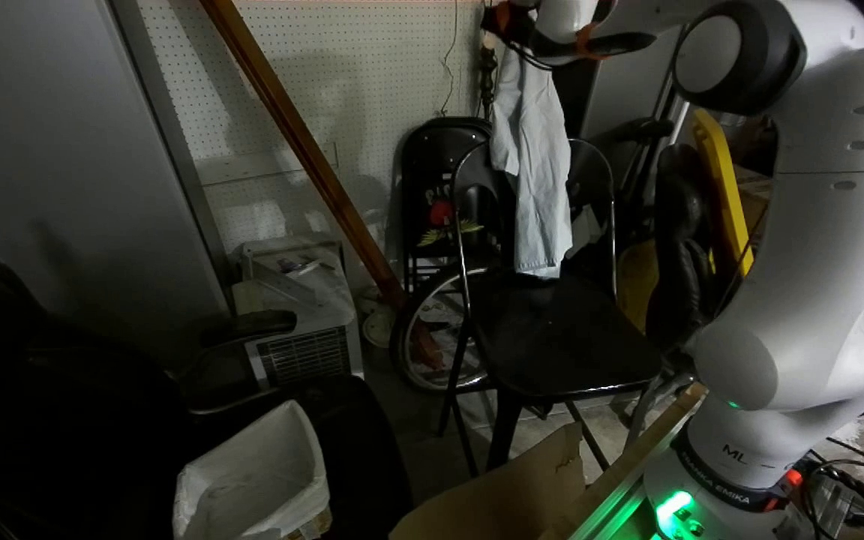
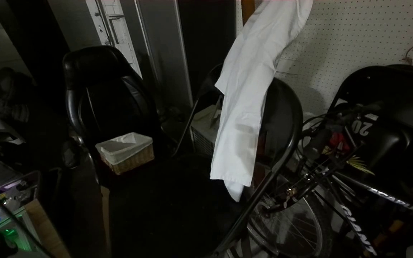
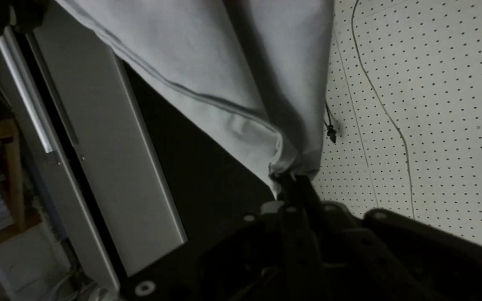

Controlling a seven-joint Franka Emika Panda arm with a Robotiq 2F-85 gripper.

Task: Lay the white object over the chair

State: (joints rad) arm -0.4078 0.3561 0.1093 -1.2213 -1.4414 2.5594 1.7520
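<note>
The black chair is standing upright, and the white cloth is hanging in front of its backrest, the lower end dangling near the seat; whether cloth and chair are touching is not showing. Good draping is probably calling for carrying the upper end beyond the backrest, then lowering it before release. The gripper is pinching that gathered end, its fingers standing nearly together on the fabric.
</note>
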